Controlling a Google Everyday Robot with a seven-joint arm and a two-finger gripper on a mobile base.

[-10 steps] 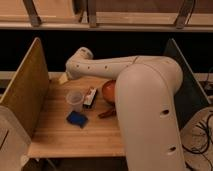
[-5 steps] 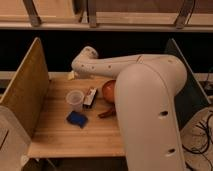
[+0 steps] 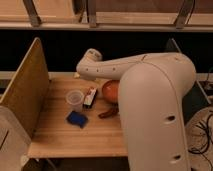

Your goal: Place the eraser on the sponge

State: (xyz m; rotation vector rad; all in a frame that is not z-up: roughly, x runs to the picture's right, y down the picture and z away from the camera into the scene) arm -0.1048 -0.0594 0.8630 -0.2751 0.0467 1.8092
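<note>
The eraser [image 3: 90,96] lies in the middle of the wooden table [image 3: 60,137]. It is just right of the clear cup [image 3: 75,99] and left of the orange bowl [image 3: 111,90]. It is not on the sponge [image 3: 77,119], which sits a bit nearer and to the left.

The gripper [image 3: 80,70] hangs over the far side of the table, open wide, and the eraser is not in it. I think it should come straight down and pinch the eraser's long sides, so it does not bump the cup.

The eraser is small, white and boxy. The sponge is flat, blue and looks soft, so set the eraser down gently in its middle.
</note>
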